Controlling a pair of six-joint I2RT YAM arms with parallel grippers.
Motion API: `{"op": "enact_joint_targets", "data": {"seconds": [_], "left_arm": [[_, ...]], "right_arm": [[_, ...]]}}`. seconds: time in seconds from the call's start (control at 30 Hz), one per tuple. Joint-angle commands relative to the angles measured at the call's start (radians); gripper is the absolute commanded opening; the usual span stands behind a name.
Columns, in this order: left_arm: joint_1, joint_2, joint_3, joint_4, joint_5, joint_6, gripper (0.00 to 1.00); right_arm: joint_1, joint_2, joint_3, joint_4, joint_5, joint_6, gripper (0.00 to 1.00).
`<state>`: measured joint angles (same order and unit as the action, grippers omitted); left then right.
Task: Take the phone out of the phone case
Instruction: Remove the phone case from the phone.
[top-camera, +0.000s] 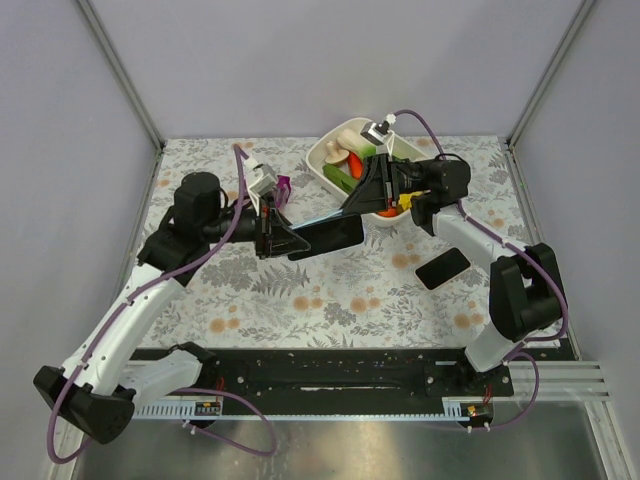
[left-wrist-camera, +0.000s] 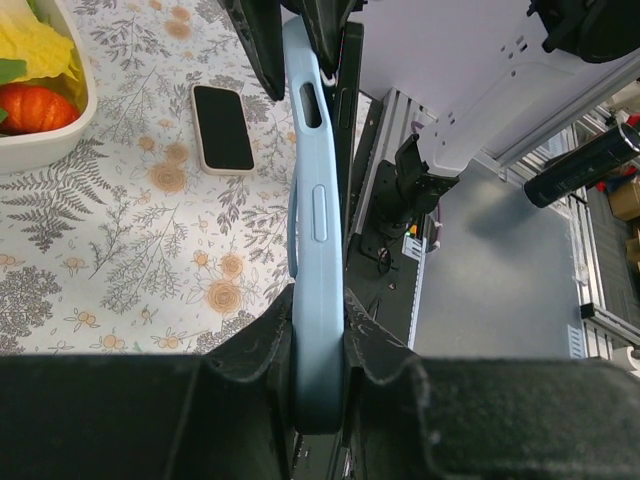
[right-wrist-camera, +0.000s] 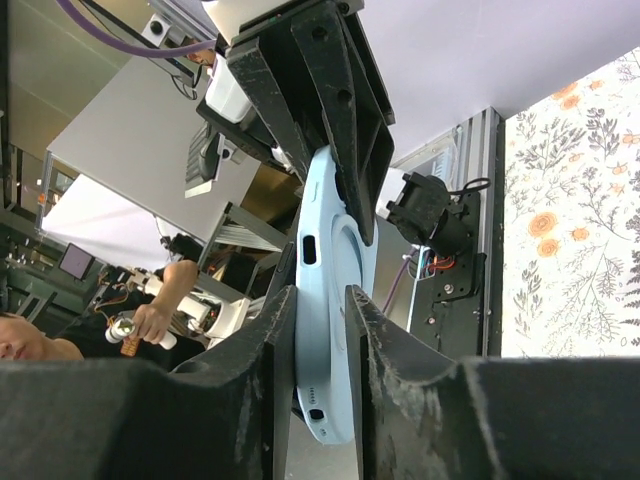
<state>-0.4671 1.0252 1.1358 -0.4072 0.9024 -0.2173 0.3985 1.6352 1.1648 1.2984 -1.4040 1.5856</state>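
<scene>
A phone in a light blue case (top-camera: 328, 237) hangs in the air over the middle of the table, held from both ends. My left gripper (top-camera: 293, 242) is shut on its left end, and my right gripper (top-camera: 356, 204) is shut on its right end. In the left wrist view the blue case (left-wrist-camera: 318, 200) runs up from between my left gripper's (left-wrist-camera: 318, 335) jaws, with the phone's black edge (left-wrist-camera: 350, 95) beside it. In the right wrist view the case (right-wrist-camera: 330, 260) sits pinched in my right gripper (right-wrist-camera: 320, 310).
A second dark phone (top-camera: 442, 268) lies flat on the floral tablecloth at the right and also shows in the left wrist view (left-wrist-camera: 222, 127). A white bowl (top-camera: 330, 143) of toy food stands at the back behind the right gripper. A small purple item (top-camera: 283, 188) sits by the left wrist.
</scene>
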Motion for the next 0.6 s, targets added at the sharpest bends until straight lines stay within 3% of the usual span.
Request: {"op": "enact_joint_targets", "data": {"seconds": [0.0,0.13,0.3,0.47,0.57], "left_arm": [[0.039,0.013,0.048,0.338,-0.186,-0.045,0.0],[0.054,0.016,0.039,0.353,-0.232,-0.083,0.0],[0.094,0.026,0.001,0.452,-0.188,-0.16,0.0],[0.093,0.022,-0.019,0.542,-0.012,-0.174,0.0],[0.09,0.024,-0.095,0.794,0.093,-0.339,0.0]], "right_arm": [[0.057,-0.043,-0.031,0.133,-0.138,-0.015,0.3],[0.057,-0.048,-0.036,0.133,-0.138,-0.022,0.2],[0.056,-0.049,-0.019,0.134,-0.138,-0.006,0.01],[0.066,-0.045,-0.007,0.134,-0.13,0.014,0.0],[0.098,-0.032,0.021,0.134,-0.118,0.024,0.0]]}}
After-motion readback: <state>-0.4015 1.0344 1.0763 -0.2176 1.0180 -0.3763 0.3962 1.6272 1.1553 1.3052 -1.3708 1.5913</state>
